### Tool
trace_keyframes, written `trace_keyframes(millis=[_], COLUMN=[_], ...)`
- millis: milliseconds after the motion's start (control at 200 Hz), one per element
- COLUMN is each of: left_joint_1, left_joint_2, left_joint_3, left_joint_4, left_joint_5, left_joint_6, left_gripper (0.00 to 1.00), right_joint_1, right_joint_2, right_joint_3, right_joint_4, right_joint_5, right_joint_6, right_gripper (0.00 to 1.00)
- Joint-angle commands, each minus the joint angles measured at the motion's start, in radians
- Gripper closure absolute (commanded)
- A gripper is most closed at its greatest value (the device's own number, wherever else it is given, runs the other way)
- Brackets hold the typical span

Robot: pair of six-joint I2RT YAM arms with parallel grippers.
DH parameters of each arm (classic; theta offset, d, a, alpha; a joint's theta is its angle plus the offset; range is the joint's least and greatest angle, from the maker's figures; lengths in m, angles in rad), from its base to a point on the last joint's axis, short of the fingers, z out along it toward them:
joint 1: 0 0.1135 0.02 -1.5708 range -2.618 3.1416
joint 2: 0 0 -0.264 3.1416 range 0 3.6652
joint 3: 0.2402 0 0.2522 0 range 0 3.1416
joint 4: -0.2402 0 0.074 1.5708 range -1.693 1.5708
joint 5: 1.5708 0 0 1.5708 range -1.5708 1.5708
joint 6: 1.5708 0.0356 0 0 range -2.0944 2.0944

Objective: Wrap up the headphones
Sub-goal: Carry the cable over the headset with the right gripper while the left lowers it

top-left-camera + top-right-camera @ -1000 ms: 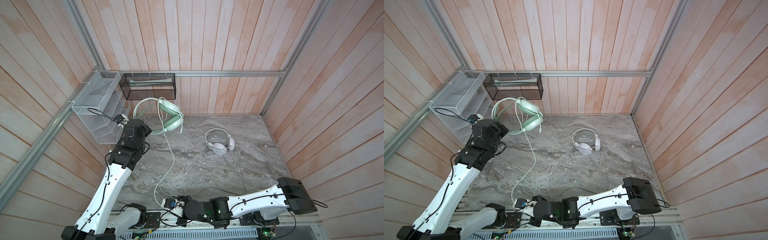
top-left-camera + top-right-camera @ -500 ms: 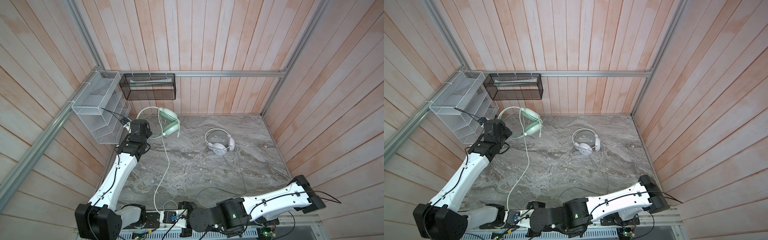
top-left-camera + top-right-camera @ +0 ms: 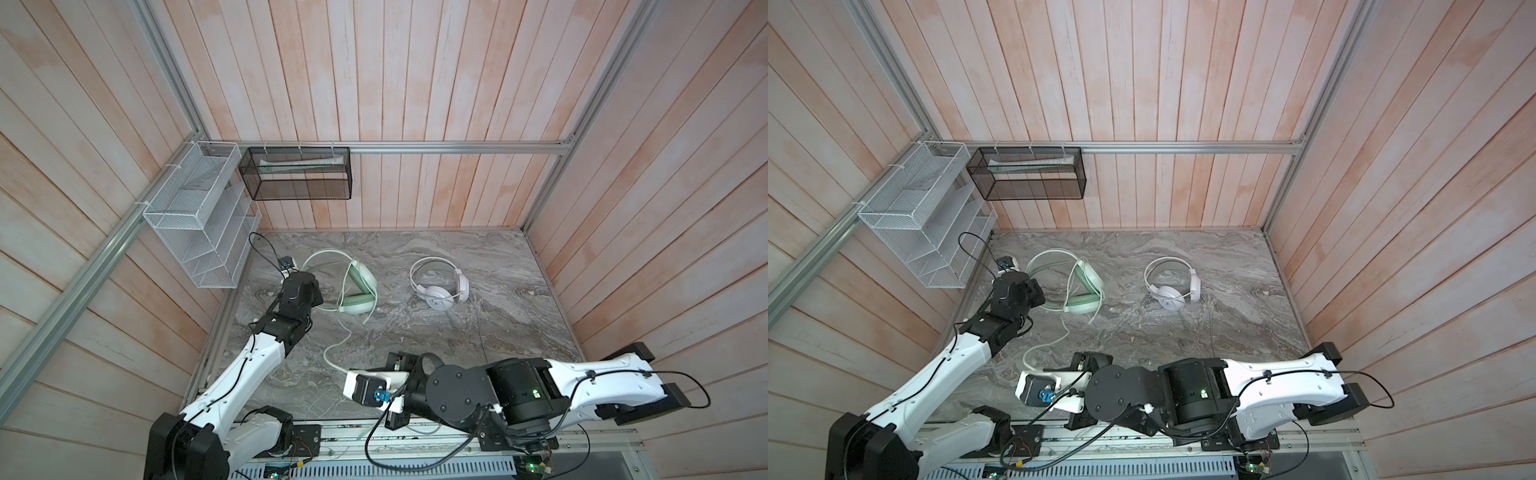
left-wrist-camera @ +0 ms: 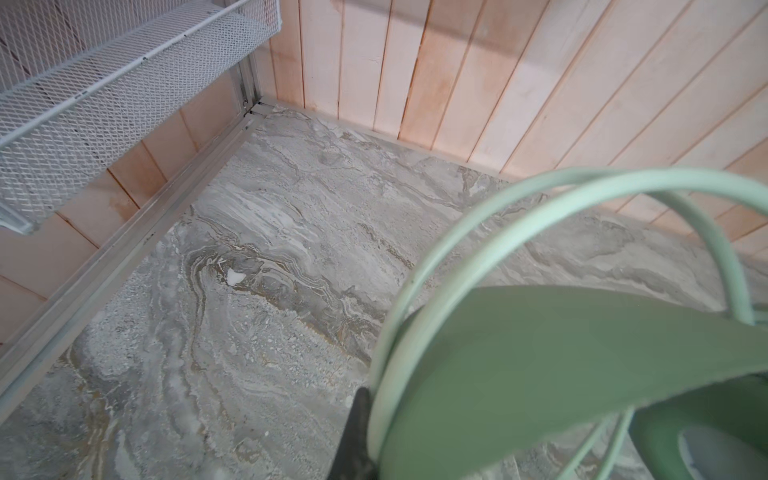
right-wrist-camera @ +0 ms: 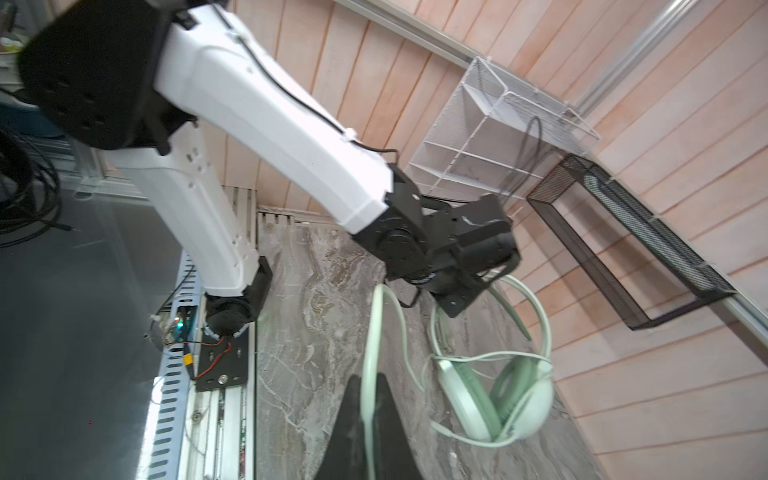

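The mint-green headphones (image 3: 357, 293) (image 3: 1084, 293) lie at the back left of the marble table (image 3: 415, 249), and the cups (image 5: 494, 399) are down by the surface. My left gripper (image 3: 316, 297) (image 4: 374, 449) is shut on their thin headband (image 4: 419, 266). Their pale green cord (image 3: 336, 345) curves forward to my right gripper (image 5: 370, 415), which is shut on it. In both top views the wrist camera hides those fingertips. The white headphones (image 3: 440, 286) (image 3: 1171, 286) lie untouched at mid-back, with their cord trailing forward.
A white wire rack (image 3: 195, 232) and a black mesh basket (image 3: 297, 178) hang on the walls at the back left, close above my left gripper. Wooden walls close three sides. The right arm's bulky elbow (image 3: 498, 390) lies across the front edge.
The green headphones came down from raised to the table, still in my left gripper. The right arm swung inward over the front edge, and the cord stayed in a slack curve.
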Motion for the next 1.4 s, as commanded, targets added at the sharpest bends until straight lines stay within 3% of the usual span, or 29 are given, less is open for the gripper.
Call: trace_keyframes(millis=[0,430,950,1395], left_joint_1=[-0.045,-0.175,-0.211,-0.211], left_joint_2=[-0.111,-0.333,-0.595,-0.742], left_joint_3=[-0.040,-0.162,-0.200,-0.139], left_joint_4=[0.146,0.051,-0.090,-0.126], left_joint_5=[-0.049,-0.051,0.034,0.106], left_joint_6=[0.125,0.378,0.414,0.425], left_gripper=[1.00,1.00,1.00,1.00], right_joint_1=[-0.045,-0.256,-0.614,-0.868], right_joint_2=[-0.037,-0.063,0.011,0.030], right_joint_3=[0.077,0.160,0.246,0.168], right_joint_4=[-0.093,-0.089,-0.061,0.062], right_joint_5=[0.047,0.016,-0.154,-0.286], right_joint_6=[-0.064,-0.164,-0.179,-0.058], right_gripper=[1.00,1.00,1.00,1.00])
